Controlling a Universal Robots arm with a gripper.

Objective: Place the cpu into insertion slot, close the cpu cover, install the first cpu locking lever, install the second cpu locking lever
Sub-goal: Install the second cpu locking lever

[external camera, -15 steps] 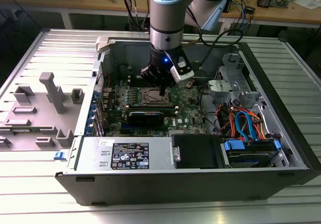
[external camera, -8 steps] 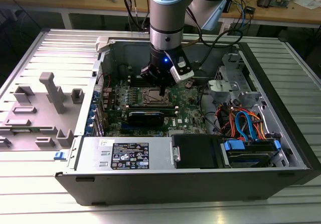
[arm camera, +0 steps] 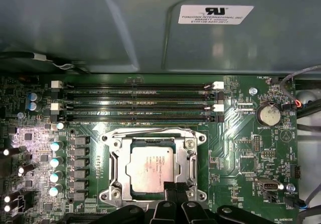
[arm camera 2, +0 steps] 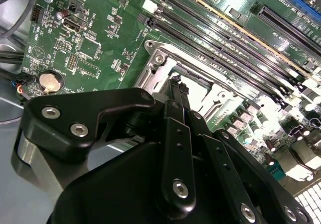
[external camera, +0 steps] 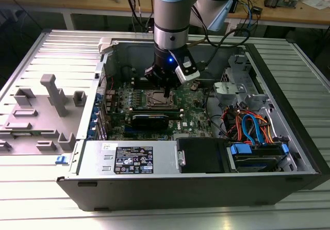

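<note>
I have the tool (arm camera: 173, 188) down at the near edge of the insertion slot (arm camera: 153, 166), its two fingertips (arm camera 2: 176, 86) pressed together with nothing between them, clenched on empty air as far as I can judge. The cpu (arm camera: 152, 169) already lies flat in the slot, silver top up, and the cpu cover (arm camera: 186, 158) frames it.

I judge the chip light, stiff and fragile underneath, best gripped by its edges; the cover is thin springy metal, better pushed at its rim than pinched.

The first wrist view shows me the whole socket from above, chip seated square. The second wrist view shows the fingertips meeting over the cover's edge. The exterior view shows the arm (external camera: 173, 13) reaching into the open computer case (external camera: 206, 183) on the bench (external camera: 31, 199).
</note>
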